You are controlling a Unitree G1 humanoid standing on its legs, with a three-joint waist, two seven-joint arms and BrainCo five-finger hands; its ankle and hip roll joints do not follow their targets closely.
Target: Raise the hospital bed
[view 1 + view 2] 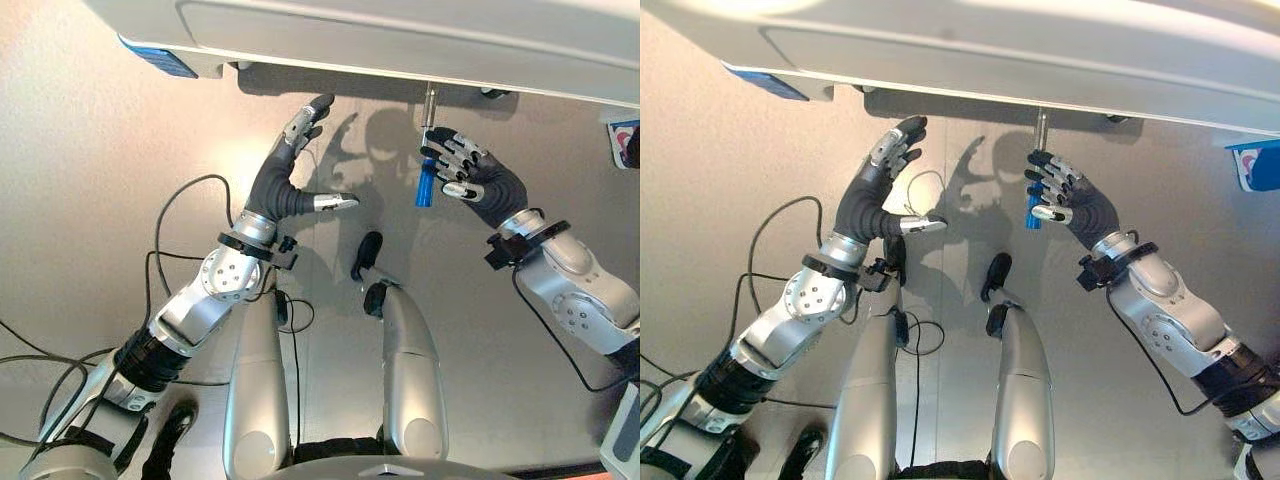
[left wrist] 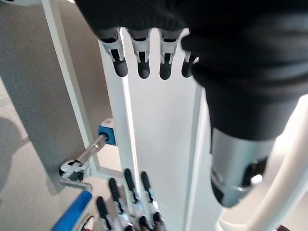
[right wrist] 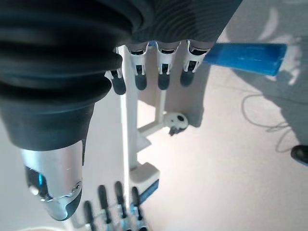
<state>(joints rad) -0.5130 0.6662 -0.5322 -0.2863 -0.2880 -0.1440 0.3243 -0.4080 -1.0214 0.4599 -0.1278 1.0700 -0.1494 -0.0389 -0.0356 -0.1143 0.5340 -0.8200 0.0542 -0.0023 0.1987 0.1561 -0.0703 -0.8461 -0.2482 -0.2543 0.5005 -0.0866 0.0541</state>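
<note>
White hospital bed frame (image 1: 400,40) across the far side, above grey floor (image 1: 90,200). Blue cylindrical crank handle (image 1: 426,187) hanging on a metal rod (image 1: 429,103) beneath the bed's edge. Right robot hand (image 1: 470,178) beside the handle, fingers loosely bent, not touching it. Left robot hand (image 1: 290,170) wide, fingers straight, raised toward the bed's underside.

A clinical or care-training room, seen from above at the foot of a hospital bed (image 1: 400,40). The bed's white moulded end panel spans the far edge, with a pale metal frame (image 2: 72,96) beneath it, a blue-capped corner (image 1: 160,60), and a metal crank rod ending in a blue crank handle (image 1: 426,185). The plain, smooth beige floor (image 1: 90,200) has a seamless, wipe-clean look and carries no furnishings.
</note>
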